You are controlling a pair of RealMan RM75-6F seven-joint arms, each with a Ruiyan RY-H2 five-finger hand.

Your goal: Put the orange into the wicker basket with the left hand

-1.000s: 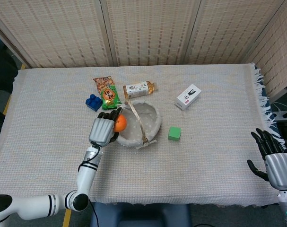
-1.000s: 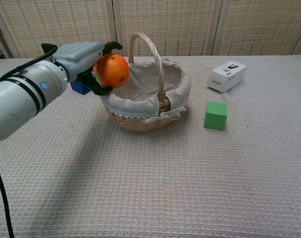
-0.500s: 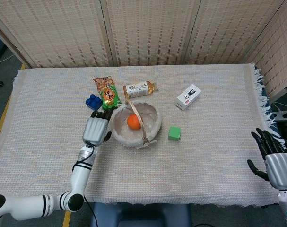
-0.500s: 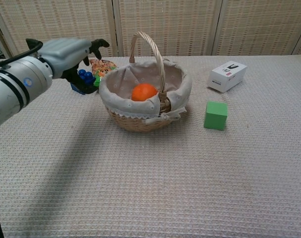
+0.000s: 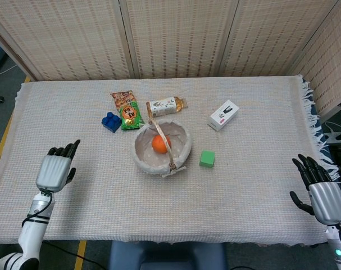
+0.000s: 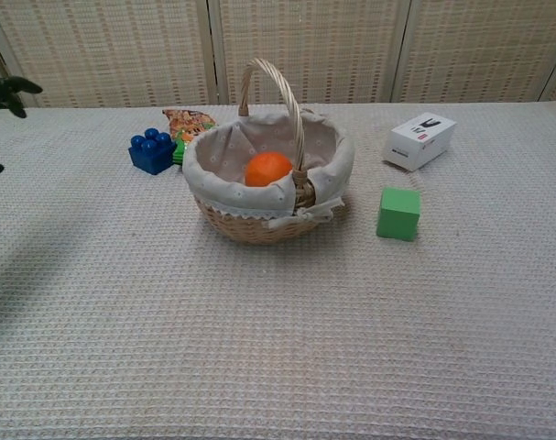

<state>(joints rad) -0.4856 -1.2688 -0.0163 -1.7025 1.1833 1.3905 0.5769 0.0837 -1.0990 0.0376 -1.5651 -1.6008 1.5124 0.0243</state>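
Observation:
The orange [image 5: 158,144] [image 6: 267,169] lies inside the cloth-lined wicker basket [image 5: 181,153] [image 6: 250,225] near the table's middle, beside the basket's arched handle. My left hand [image 5: 54,170] is far to the left of the basket, near the table's front-left edge, fingers apart and holding nothing; only its dark fingertips [image 6: 5,89] show at the chest view's left border. My right hand [image 5: 319,191] hangs off the table's front-right corner, fingers spread and empty.
Behind the basket lie a blue toy brick [image 5: 110,121] [image 6: 151,151], an orange-and-green snack packet [image 5: 130,115] and a small bottle [image 5: 166,106]. A white box [image 5: 223,115] [image 6: 419,140] and a green cube [image 5: 207,158] [image 6: 398,213] sit to its right.
The left hand let the orange go into the basket, then pulled back left and toward the table's front edge. The right hand barely shifted.

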